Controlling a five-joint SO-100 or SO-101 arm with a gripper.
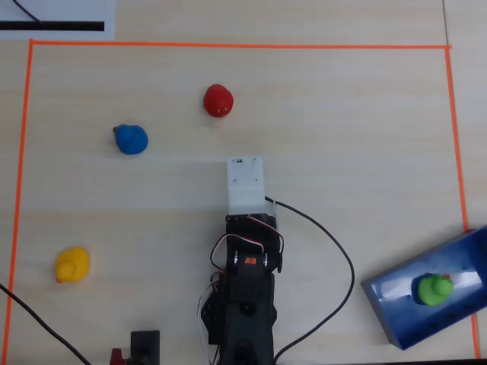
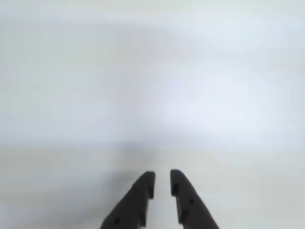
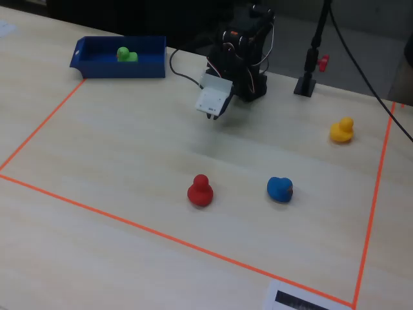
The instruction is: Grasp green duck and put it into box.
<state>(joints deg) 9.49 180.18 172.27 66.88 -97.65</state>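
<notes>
The green duck (image 1: 434,289) sits inside the dark blue box (image 1: 388,304) at the lower right of the overhead view. In the fixed view the duck (image 3: 126,55) and the box (image 3: 119,68) are at the far left. My gripper (image 2: 162,175) is far from them, near the arm's base, pointing down at bare table. Its jaws stand almost together with a thin gap and hold nothing. In the overhead view the fingers are hidden under the white wrist mount (image 1: 245,182). In the fixed view the gripper (image 3: 211,116) hangs just above the table.
A red duck (image 1: 218,100), a blue duck (image 1: 131,139) and a yellow duck (image 1: 72,265) stand apart on the table. Orange tape (image 1: 228,46) frames the work area. A black stand (image 3: 306,81) and cables lie by the arm's base.
</notes>
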